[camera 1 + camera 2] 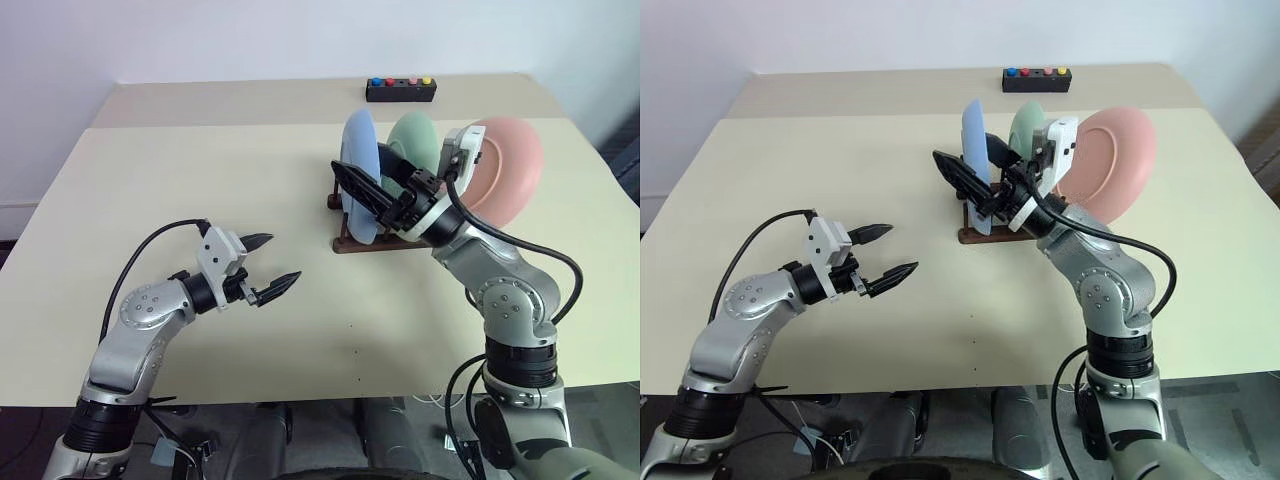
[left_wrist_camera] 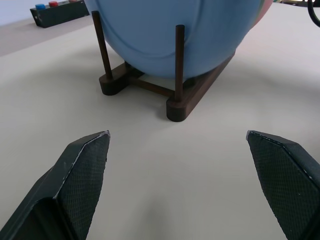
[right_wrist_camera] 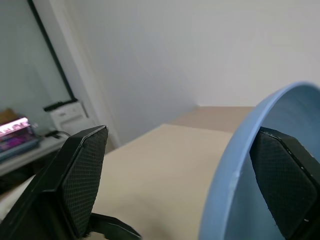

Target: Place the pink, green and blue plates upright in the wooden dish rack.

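The wooden dish rack (image 1: 345,243) stands right of the table's middle. The blue plate (image 1: 358,150) stands upright in it at the left end, with the green plate (image 1: 415,140) to its right. The pink plate (image 1: 508,165) stands at the right end, its foot hidden by my right arm. My right gripper (image 1: 376,185) is open, one finger on each side of the blue plate's (image 3: 235,165) rim and clear of it. My left gripper (image 1: 283,258) hovers open and empty left of the rack (image 2: 180,107), pointing at the blue plate (image 2: 180,30).
A small black box with coloured buttons (image 1: 400,90) sits at the table's far edge behind the rack. The pale table (image 1: 200,180) stretches wide to the left and in front of the rack.
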### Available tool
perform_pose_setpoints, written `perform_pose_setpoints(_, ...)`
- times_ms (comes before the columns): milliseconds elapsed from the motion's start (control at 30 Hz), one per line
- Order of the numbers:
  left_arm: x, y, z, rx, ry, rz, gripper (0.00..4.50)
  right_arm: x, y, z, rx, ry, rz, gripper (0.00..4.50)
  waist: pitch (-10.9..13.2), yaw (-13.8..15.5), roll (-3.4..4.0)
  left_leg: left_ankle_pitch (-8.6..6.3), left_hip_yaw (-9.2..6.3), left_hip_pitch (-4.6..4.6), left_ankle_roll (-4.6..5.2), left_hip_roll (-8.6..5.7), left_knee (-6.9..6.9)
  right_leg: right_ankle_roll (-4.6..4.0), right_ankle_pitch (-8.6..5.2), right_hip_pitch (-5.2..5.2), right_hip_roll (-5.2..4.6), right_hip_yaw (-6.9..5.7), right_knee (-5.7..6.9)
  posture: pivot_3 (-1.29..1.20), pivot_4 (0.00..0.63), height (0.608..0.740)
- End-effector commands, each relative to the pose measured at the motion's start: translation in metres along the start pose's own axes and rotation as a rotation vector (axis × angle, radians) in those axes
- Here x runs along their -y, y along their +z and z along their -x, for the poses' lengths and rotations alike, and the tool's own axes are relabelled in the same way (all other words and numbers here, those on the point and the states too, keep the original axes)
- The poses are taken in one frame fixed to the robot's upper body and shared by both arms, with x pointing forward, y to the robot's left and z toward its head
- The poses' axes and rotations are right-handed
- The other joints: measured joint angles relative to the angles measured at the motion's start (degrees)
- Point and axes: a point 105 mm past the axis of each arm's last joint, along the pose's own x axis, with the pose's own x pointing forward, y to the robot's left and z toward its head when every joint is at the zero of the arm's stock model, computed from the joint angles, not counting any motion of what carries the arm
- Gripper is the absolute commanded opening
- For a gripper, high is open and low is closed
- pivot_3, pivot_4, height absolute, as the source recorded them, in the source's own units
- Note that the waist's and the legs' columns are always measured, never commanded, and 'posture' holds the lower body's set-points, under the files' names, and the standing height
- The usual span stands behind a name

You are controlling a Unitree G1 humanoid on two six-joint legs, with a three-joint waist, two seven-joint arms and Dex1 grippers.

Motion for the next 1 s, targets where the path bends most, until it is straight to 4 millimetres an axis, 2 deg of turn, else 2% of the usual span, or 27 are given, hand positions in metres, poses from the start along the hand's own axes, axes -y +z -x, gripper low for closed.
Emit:
perform_pose_setpoints(33,0.004,0.012,-0.001,0.043,-0.016,-0.037,4.50,-0.007,0.017,-0.004,0.044,0.033,0.069,4.38,0.0,0.0,0.00,0.00,0.00,0.00,0.00,0.00,0.00,0.00,0.00,0.00,0.00,0.00,0.00,0.00,0.150,0.740)
perform_pose_setpoints(367,0.005,0.011,-0.003,0.044,-0.022,-0.033,4.50,-0.008,0.043,-0.013,0.069,0.040,0.193,4.38,0.0,0.0,0.01,0.00,0.00,0.00,0.00,0.00,-0.01,0.00,0.00,-0.01,0.00,0.00,-0.01,0.00,0.150,0.740)
perform_pose_setpoints(767,0.006,0.010,-0.003,0.045,-0.019,-0.033,4.50,-0.005,0.039,-0.012,0.047,0.031,0.241,4.38,0.0,0.0,0.02,0.00,0.01,0.00,0.00,0.00,-0.01,0.00,0.00,0.00,0.00,0.00,-0.01,0.00,0.150,0.740)
perform_pose_setpoints(900,0.006,0.010,-0.003,0.046,-0.018,-0.034,4.50,-0.013,0.064,-0.011,0.106,0.058,0.366,4.38,0.0,0.0,0.02,0.00,0.01,-0.01,0.00,0.00,-0.01,0.00,0.00,0.00,-0.01,0.00,-0.01,0.00,0.150,0.740)
perform_pose_setpoints(1000,0.007,0.011,-0.003,0.051,-0.021,-0.034,4.50,-0.007,0.092,-0.003,0.140,0.018,0.500,4.38,0.0,0.1,0.04,0.00,0.02,-0.01,0.00,0.00,0.01,0.00,0.00,0.00,-0.01,0.00,-0.02,0.00,0.150,0.740)
